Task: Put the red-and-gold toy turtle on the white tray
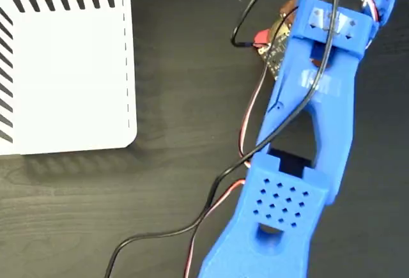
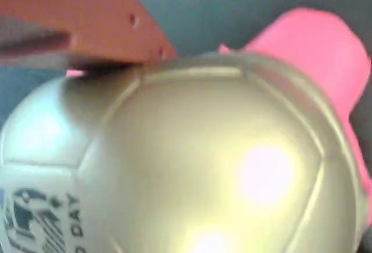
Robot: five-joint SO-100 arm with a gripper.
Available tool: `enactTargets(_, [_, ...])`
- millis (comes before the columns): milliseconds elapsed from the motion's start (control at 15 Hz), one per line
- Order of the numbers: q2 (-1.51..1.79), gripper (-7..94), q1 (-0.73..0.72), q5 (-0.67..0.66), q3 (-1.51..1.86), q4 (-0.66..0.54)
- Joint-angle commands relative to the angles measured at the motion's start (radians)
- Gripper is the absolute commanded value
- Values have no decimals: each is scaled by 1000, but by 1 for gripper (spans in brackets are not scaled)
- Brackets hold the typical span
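Note:
The red-and-gold toy turtle (image 1: 278,32) lies on the dark table at the upper right of the fixed view. It is mostly covered by my blue arm (image 1: 319,99); only a bit of gold shell and a red foot show. In the wrist view its gold shell (image 2: 197,166) with black print fills the frame, and its red head (image 2: 314,43) sits at the upper right. One orange finger (image 2: 87,14) rests against the shell's upper left edge; the other finger is hidden. The white tray (image 1: 64,67), striped black on two edges, lies at the upper left, well apart from the turtle.
Black and red cables (image 1: 211,208) trail from the arm across the dark wooden table (image 1: 179,99) toward the bottom edge. A strip of bare table separates the tray from the arm.

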Motion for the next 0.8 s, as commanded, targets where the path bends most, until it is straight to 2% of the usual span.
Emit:
enactTargets(0, [31,0,12,2,-31,0])
enactTargets(267, [80,0,15,29,-14,-2])
enactTargets(733, [439,0,-31,377,0,66])
